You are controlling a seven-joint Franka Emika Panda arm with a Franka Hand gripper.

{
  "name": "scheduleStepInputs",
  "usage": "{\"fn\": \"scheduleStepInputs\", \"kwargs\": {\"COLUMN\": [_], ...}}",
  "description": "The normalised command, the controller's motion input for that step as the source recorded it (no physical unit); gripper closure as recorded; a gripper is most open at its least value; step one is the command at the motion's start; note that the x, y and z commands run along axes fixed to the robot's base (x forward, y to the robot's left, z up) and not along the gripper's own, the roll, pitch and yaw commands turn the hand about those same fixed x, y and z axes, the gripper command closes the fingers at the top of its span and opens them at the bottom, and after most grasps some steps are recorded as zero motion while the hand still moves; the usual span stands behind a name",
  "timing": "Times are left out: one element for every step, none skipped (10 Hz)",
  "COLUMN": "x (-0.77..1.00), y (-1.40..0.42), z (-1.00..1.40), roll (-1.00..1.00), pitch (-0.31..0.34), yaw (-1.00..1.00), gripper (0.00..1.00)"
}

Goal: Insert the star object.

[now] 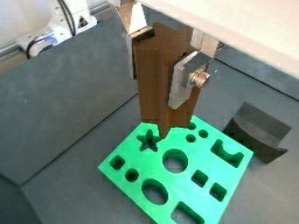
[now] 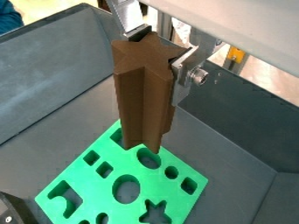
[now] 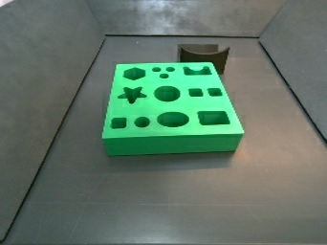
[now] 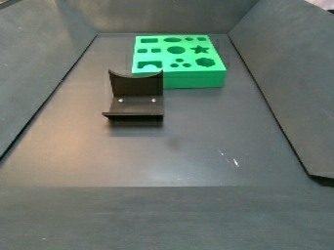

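I have the star peg [image 1: 158,74] clamped in my gripper [image 1: 176,79], jaws closed against its ridged sides, and I hold it upright above the green block [image 3: 173,110]. Neither side view shows me or the peg, so I judge I am still well above the block. The star hole [image 3: 129,94] sits near one edge of the block, empty. In one wrist view the peg's lower end hangs close to that hole but not clearly over it. This looks like the carry-and-align step. Next I need to centre the peg on the star hole, match its points to the hole's, then go straight down. The dark block [image 3: 202,52] behind the green block stays out of my way.
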Motion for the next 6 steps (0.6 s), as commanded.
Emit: {"fn": "scheduleStepInputs", "kwargs": {"x": [-0.19,-0.4,-0.47,-0.52,-0.59,-0.5], "y": [0.22,0.17,0.16,0.07,0.03,0.03], "z": [-1.0,-1.0,-1.0,-0.98,-0.93,-0.77], "roll": [0.0,0.0,-0.02,-0.09,-0.13,-0.21], "pitch": [-0.003,-0.027,-0.05,-0.057,-0.027,0.0], "yaw": [-0.52,-0.59,-0.61,-0.62,-0.65,-0.6], "gripper": [1.0,1.0,1.0,1.0,1.0,1.0]}}
